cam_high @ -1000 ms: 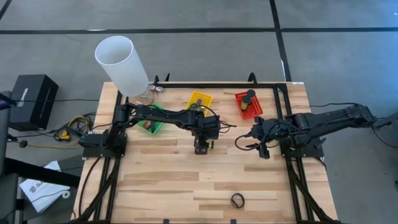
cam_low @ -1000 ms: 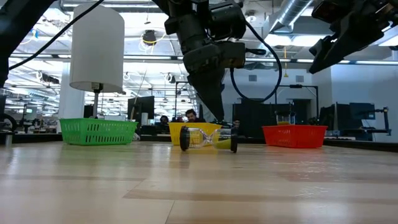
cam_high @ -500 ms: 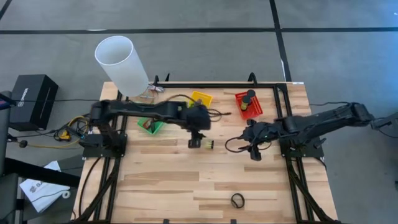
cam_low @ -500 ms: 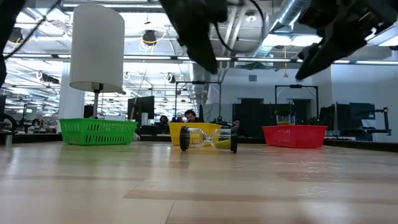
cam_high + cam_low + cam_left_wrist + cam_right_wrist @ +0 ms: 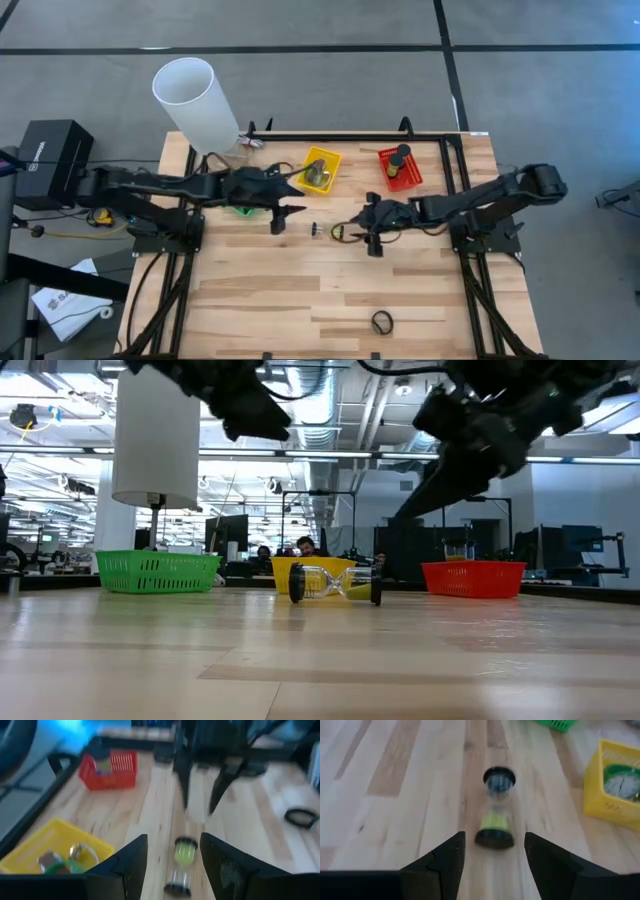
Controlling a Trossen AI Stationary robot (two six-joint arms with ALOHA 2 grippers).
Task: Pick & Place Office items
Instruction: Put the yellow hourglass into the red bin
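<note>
Two items are left on the table (image 5: 250,290): hourglass (image 5: 325,231) mid-table, black ring (image 5: 382,322) near front edge. Baskets hold others. Right gripper (image 5: 372,245) open, left gripper (image 5: 279,222) open, both empty.

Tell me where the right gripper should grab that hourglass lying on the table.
Grip the hourglass at its narrow waist, coming down from above with the right gripper fingers astride it. It lies on its side, and the wide black end caps would likely slip.
</note>
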